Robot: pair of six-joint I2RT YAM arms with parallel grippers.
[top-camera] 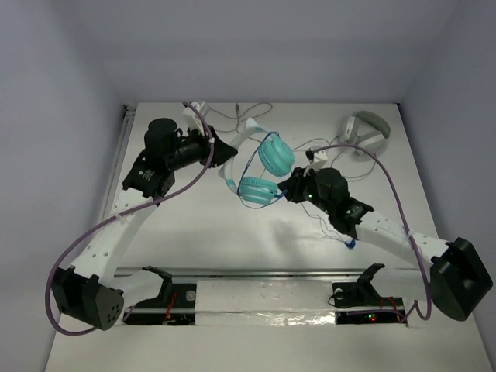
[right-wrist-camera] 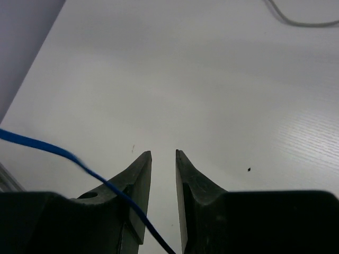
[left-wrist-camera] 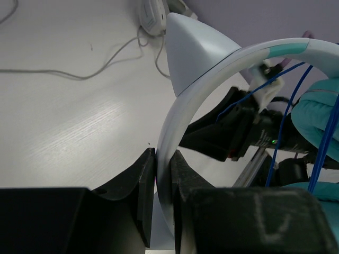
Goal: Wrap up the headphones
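The headphones [top-camera: 263, 170] are held off the table, with two round teal ear cups [top-camera: 275, 153] and a pale headband [left-wrist-camera: 212, 79]. My left gripper [left-wrist-camera: 163, 159] is shut on the headband's lower stretch, one finger on each side of it. The thin blue cable [left-wrist-camera: 286, 116] hangs past an ear cup [left-wrist-camera: 318, 111]. In the top view it trails down along the right arm [top-camera: 341, 232]. My right gripper [right-wrist-camera: 163, 153] sits just right of the lower ear cup with its jaws apart. The blue cable [right-wrist-camera: 63, 153] crosses its left finger and drops loosely between the jaws, unpinched.
Grey-white headphones [top-camera: 364, 132] lie at the back right of the table. Their grey cable [top-camera: 232, 116] snakes along the back edge. White walls close in the table at the back and on both sides.
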